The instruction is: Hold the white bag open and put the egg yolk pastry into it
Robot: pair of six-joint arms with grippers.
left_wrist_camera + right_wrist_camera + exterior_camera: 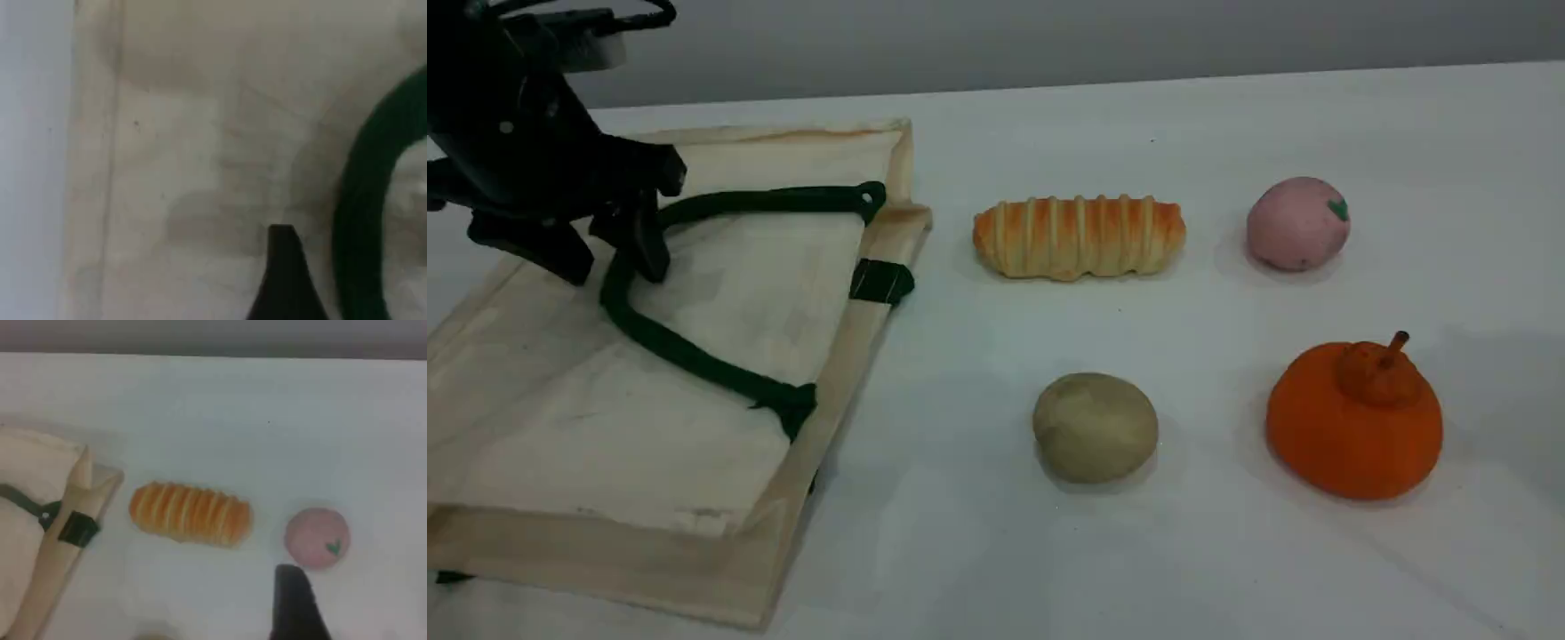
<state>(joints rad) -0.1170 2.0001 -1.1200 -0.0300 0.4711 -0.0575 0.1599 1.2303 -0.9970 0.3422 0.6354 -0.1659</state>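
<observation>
Basically, the white counter [1227, 551] fills the frame. Biggest item is the white bag [587, 418], flat at the left of the scene view and taking most of the lower-left quarter. A green tab [880, 282] sits on its right edge, and a dark green rope handle [685, 356] loops across its top face. Upper left, the left gripper [615, 271] is over the bag's far part w/ fingers apart, wide. The handle's bend runs right by the tips; can't tell if touching. Lower right: orange fruit [1352, 427] w/ stem. Centre, upper half: striped bread loaf [1079, 236]. Centre-bottom on bare counter: egg yolk pastry [1096, 428], below the loaf, left of the fruit, well apart from the bag. Upper right: pink ball [1296, 224] w/ green leaf. Of the right gripper [293, 607] only one fingertip shows, at the bottom of the right wrist view, so can't tell wide or narrow.
</observation>
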